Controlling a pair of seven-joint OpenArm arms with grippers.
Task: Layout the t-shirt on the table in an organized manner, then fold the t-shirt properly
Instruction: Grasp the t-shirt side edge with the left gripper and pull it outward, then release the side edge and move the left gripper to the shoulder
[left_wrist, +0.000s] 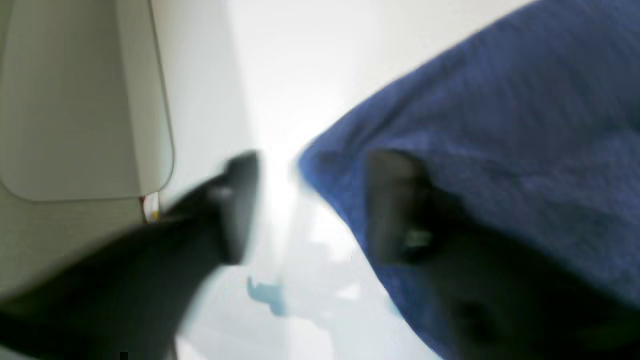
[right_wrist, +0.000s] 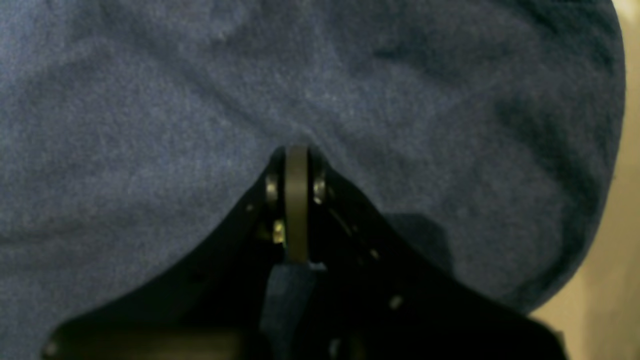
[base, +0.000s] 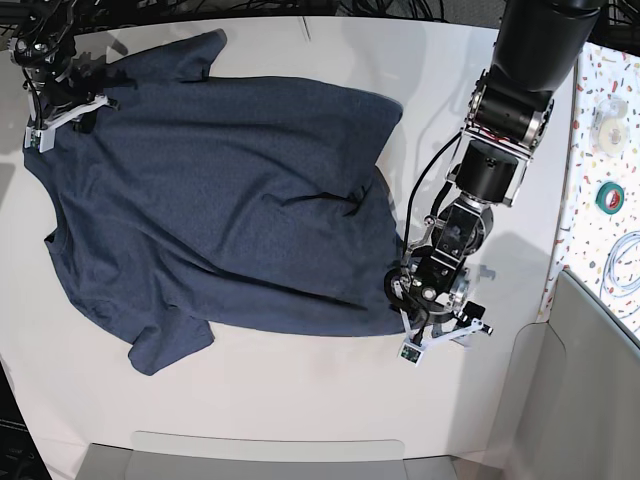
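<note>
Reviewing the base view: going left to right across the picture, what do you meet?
Right gripper, shut above the t-shirt's far-left part → t-shirt spread on the table → left gripper, open at the shirt's right corner → speckled strip with a roll of tape.
</note>
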